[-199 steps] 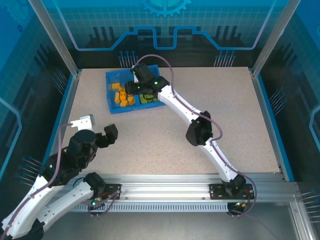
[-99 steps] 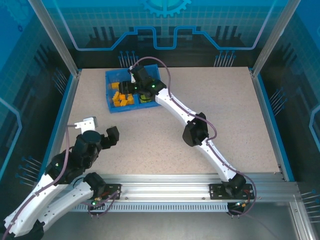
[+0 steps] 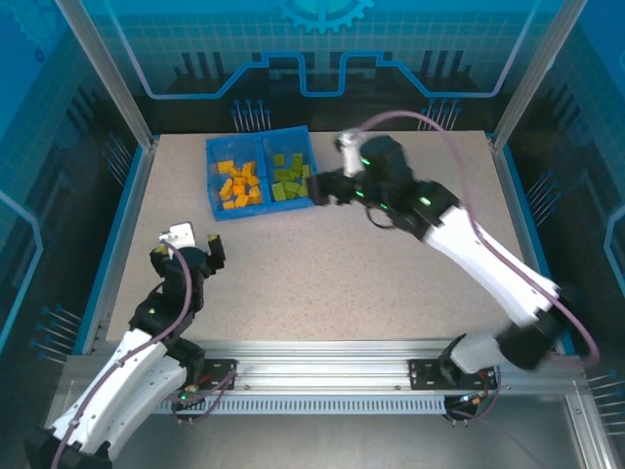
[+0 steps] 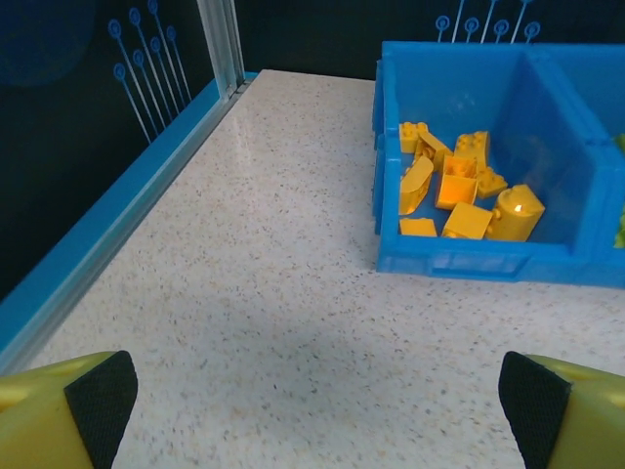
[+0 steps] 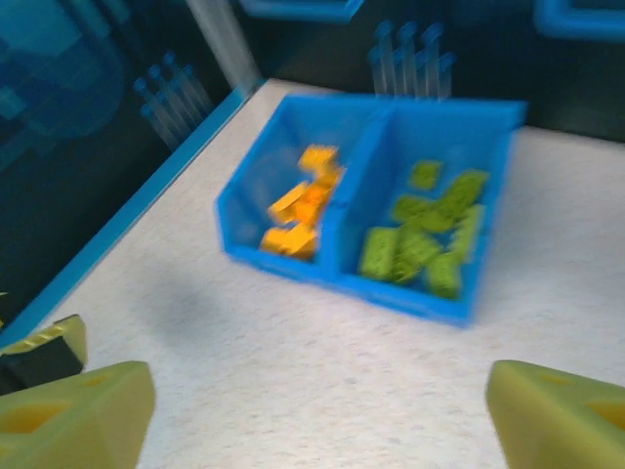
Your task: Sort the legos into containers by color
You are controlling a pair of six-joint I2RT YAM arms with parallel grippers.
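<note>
The blue tray (image 3: 217,210) stands at the table's far left with its two compartments side by side. Several orange legos (image 3: 239,184) lie in the left compartment and several light green legos (image 3: 290,178) in the right one. My right gripper (image 3: 330,186) hovers just right of the tray, open and holding nothing. In the right wrist view, which is blurred, the tray (image 5: 293,269), orange legos (image 5: 303,207) and green legos (image 5: 422,234) lie ahead of that gripper (image 5: 317,415). My left gripper (image 3: 187,250) is open and holds nothing, well short of the tray (image 4: 469,256), facing the orange legos (image 4: 459,191).
A raised blue border (image 4: 107,230) runs along the table's left edge, with an aluminium post (image 4: 220,44) at the far corner. Bare speckled table (image 3: 322,274) spreads between the tray and the arm bases. A metal rail (image 3: 322,354) runs along the near edge.
My right gripper has pulled back from over the tray to its right side, the arm swinging right. My left gripper has shifted slightly and turned to face the tray.
</note>
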